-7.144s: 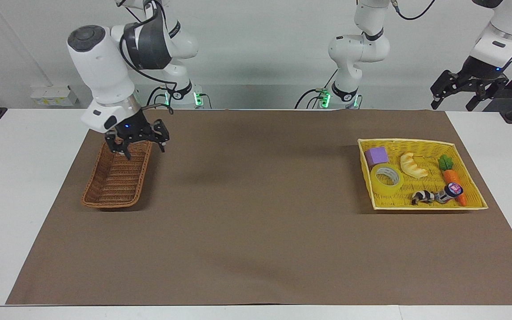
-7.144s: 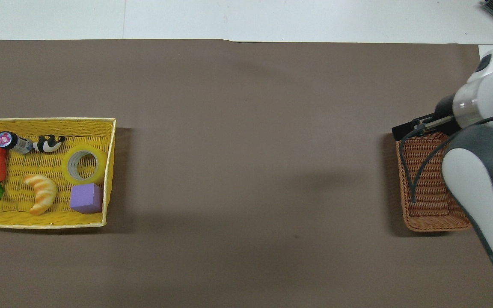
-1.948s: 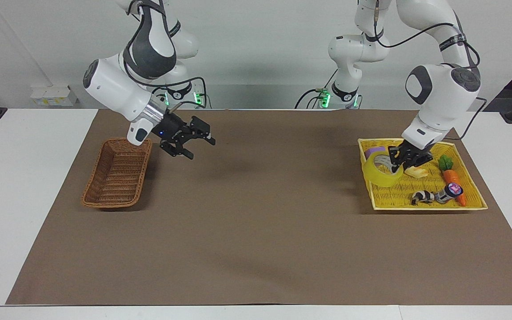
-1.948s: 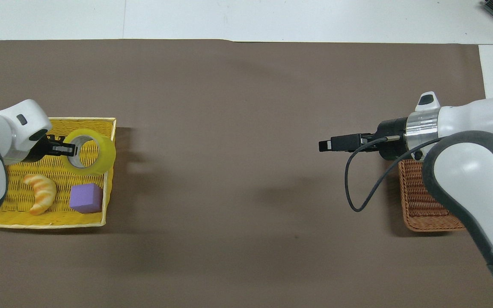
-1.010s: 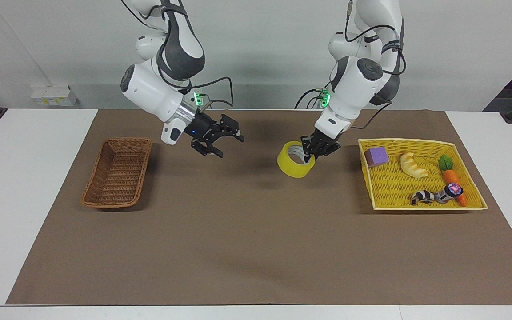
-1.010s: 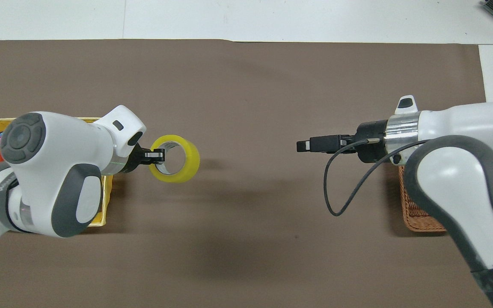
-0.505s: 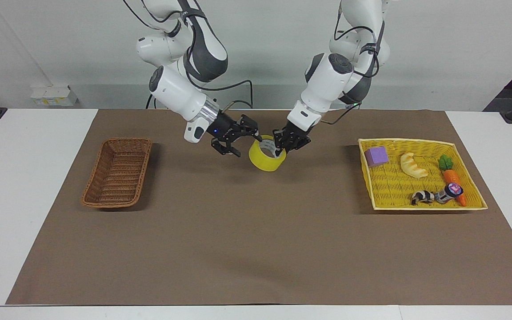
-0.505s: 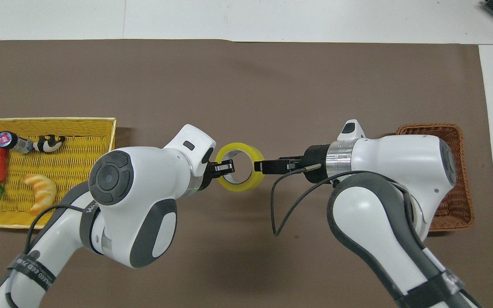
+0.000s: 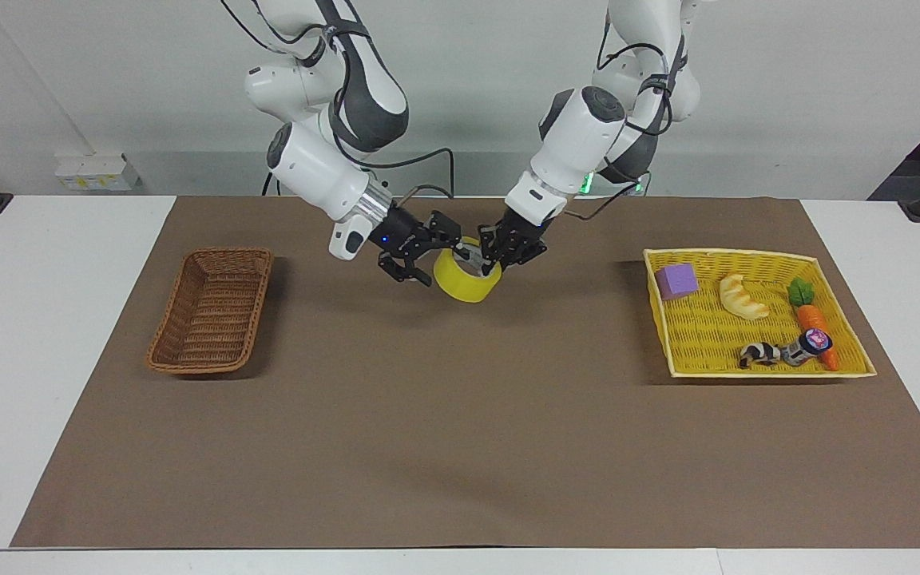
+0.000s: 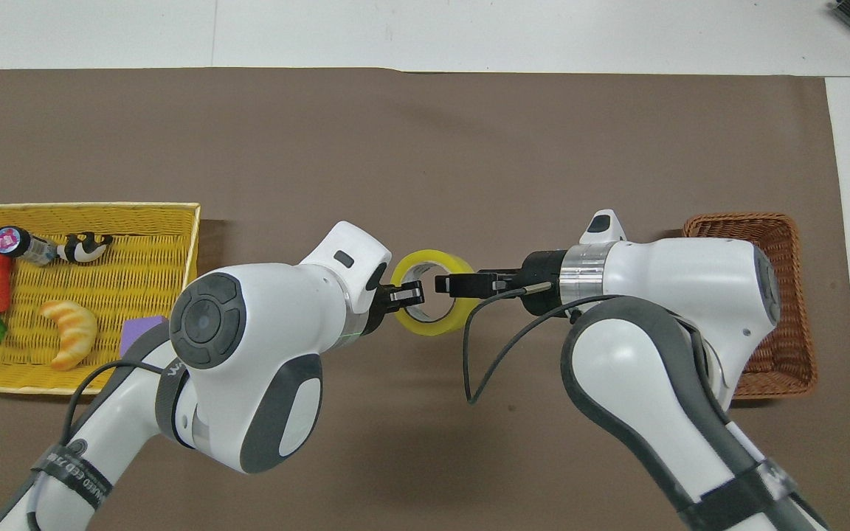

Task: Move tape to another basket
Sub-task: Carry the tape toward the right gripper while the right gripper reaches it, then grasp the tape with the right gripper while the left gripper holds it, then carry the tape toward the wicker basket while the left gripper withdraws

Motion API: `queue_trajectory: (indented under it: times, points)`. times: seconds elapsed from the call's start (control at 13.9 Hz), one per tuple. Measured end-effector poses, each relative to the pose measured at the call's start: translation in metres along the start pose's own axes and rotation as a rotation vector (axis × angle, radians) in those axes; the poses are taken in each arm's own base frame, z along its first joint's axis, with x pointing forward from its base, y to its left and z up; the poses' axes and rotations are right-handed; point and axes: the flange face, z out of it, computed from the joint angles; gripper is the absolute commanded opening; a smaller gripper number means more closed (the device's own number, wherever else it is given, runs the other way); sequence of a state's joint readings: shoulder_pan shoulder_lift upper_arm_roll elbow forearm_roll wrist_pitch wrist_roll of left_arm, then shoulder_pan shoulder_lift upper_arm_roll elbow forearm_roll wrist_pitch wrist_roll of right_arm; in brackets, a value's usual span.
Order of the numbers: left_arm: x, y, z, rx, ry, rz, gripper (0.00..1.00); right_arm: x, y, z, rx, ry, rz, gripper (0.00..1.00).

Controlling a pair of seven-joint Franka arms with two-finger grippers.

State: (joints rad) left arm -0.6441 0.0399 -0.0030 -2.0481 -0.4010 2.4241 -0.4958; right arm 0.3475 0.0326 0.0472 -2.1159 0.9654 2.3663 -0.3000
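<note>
The yellow tape roll [image 9: 466,286] hangs in the air over the middle of the brown mat, between the two grippers; it also shows in the overhead view [image 10: 434,326]. My left gripper [image 9: 493,262] [image 10: 406,295] is shut on the roll's wall on the side toward the yellow tray. My right gripper [image 9: 436,257] [image 10: 446,284] is open, with its fingers straddling the roll's wall on the side toward the brown basket. The narrow brown wicker basket [image 9: 228,253] [image 10: 790,354] stands empty at the right arm's end of the table.
The yellow tray-basket [image 9: 727,254] [image 10: 78,206] at the left arm's end holds a purple block [image 9: 676,281], a croissant [image 9: 742,297], a carrot [image 9: 811,319], a small bottle [image 9: 810,345] and a black-and-white toy [image 9: 759,353].
The left gripper has carried the tape a little farther toward the right arm's end. The right gripper's open fingers now reach around the roll's wall.
</note>
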Motion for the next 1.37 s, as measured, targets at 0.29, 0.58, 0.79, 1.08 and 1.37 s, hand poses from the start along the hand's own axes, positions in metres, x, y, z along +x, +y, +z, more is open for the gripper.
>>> queue_trajectory:
  times: [0.29,0.58,0.79,1.08,1.37]
  points:
    - [0.001,0.005,0.002,-0.005,-0.001,-0.007,0.0,0.0,-0.003,0.005,0.006,0.009,0.052,0.0]
    - [0.005,0.008,-0.003,-0.015,0.009,-0.016,0.9,0.003,-0.004,0.012,0.002,0.015,0.104,0.0]
    - [0.01,0.009,-0.009,-0.023,0.022,-0.022,1.0,0.005,-0.003,0.011,0.002,0.02,0.108,0.0]
    - [0.02,0.006,-0.018,-0.03,0.041,-0.032,1.0,0.007,-0.003,0.009,0.003,0.024,0.109,0.0]
    - [0.042,-0.022,-0.044,-0.007,0.018,-0.025,1.0,0.005,-0.003,0.013,-0.003,0.013,0.119,0.0]
